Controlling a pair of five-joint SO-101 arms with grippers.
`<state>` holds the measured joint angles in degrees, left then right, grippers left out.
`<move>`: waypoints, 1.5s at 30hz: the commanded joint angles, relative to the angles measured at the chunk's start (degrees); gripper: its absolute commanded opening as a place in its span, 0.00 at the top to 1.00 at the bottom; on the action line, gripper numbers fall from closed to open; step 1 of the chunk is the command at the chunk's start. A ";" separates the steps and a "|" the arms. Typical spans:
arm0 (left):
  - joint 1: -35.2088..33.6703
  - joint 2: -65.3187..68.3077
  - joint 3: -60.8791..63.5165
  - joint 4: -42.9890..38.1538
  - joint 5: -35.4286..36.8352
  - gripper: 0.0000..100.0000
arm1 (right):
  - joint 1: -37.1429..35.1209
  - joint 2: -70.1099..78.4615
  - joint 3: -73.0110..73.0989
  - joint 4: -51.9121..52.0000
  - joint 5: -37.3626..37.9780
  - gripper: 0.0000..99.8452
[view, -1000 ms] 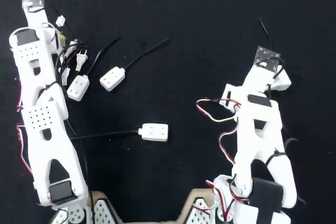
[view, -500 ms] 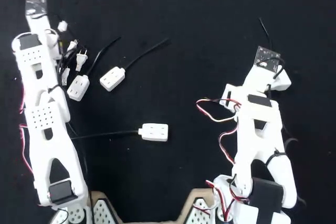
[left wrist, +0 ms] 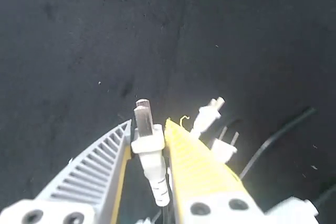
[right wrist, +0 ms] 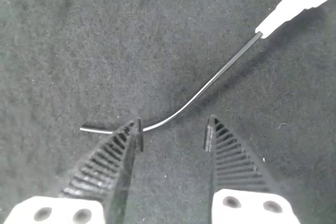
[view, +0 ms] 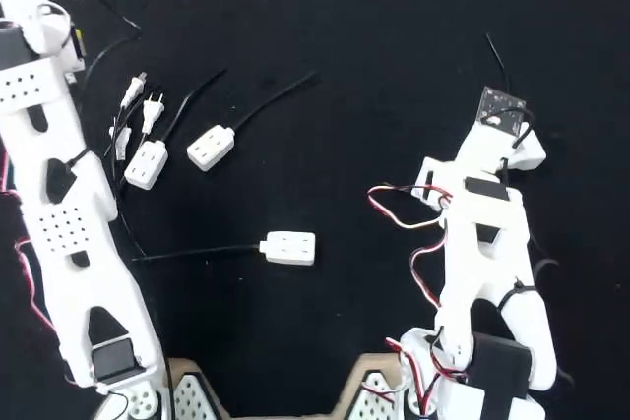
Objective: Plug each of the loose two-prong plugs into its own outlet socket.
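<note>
Lifting my long white left arm point(view: 59, 213) toward the far left corner of the black cloth worktop point(view: 374, 66) is the change. A second ago its hand was low among the cords by the left edge; now it is up and clear of them. I judge one plug picked and ready to carry to a socket.

My white right arm point(view: 482, 243) has kept still near the right edge, with the right hand point(right wrist: 174, 123) spread over a thin black wire point(right wrist: 199, 95).

One white rectangular outlet socket point(view: 289, 247) lies mid-worktop, and two sibling sockets point(view: 210, 146) lie nearer the left edge.

My left hand point(left wrist: 148, 125) pinches the small white two-prong plug point(left wrist: 149, 148) by its body. The plug's long axis runs along my fingers, with its prongs pointing out past the tips. Three spare white plugs point(view: 151, 110) lie by the left edge.
</note>
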<state>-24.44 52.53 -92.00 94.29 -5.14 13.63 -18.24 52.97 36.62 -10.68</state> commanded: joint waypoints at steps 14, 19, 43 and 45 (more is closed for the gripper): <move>6.29 -58.02 43.38 6.51 5.54 0.97 | -0.79 -2.07 -2.15 -1.32 -0.44 0.82; 16.04 -74.55 68.00 2.37 5.54 0.97 | -0.79 -2.07 -2.15 -1.32 -0.44 0.82; 56.31 -88.18 142.37 -58.29 6.42 0.97 | -0.79 -2.07 -1.19 -2.99 -0.44 0.82; 56.66 -87.65 142.73 -58.29 7.12 0.97 | -0.79 -2.07 -1.27 -3.08 -0.44 0.82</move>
<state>31.03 -33.45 50.86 37.58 -0.48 13.63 -18.24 52.97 34.86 -10.68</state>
